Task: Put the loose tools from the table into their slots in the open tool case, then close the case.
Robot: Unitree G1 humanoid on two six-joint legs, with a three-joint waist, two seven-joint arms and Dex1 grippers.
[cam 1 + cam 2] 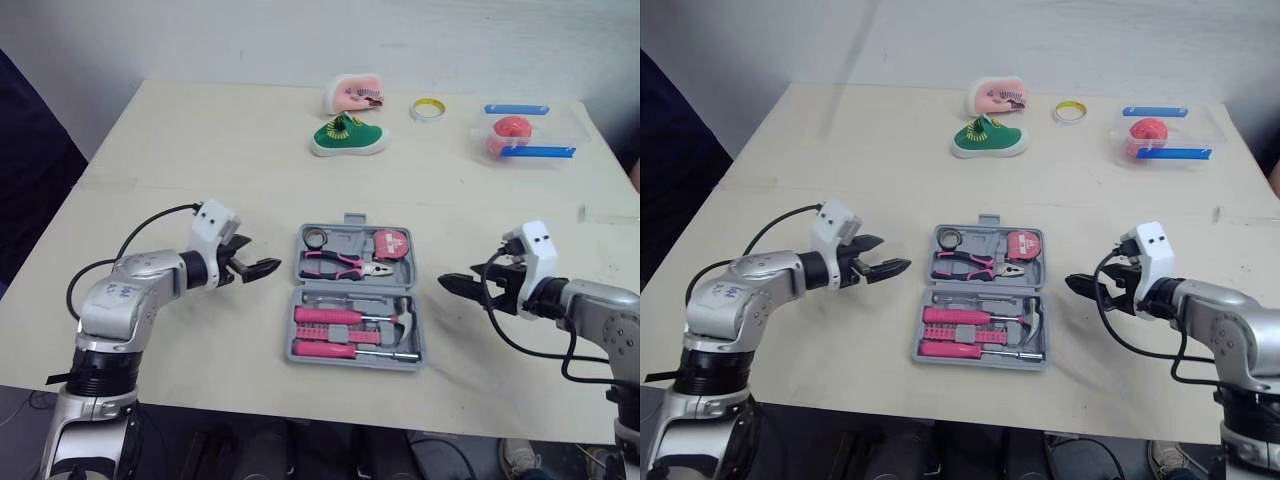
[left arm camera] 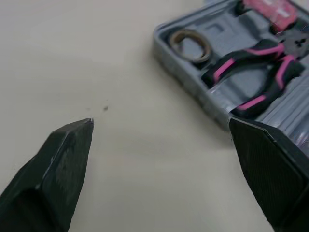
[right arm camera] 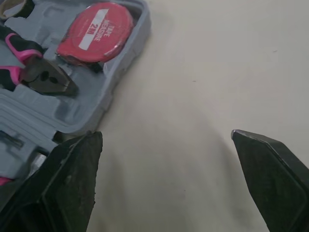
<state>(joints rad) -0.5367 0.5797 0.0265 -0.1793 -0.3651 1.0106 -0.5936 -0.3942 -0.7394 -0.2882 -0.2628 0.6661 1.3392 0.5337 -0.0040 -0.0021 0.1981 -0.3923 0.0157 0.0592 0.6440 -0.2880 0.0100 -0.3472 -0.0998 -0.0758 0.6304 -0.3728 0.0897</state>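
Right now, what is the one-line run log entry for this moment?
left tool: open, empty, left of tool case | right tool: open, empty, right of it | case: open, pliers slotted

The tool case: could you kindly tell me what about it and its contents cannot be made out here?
- Left wrist view: the tape measure is blurred and cut off by the picture's edge.
- Right wrist view: the near half of the tool case is mostly hidden behind a finger of the right gripper.
- Head views: the slim tools above the pink-handled tools are too small to identify.
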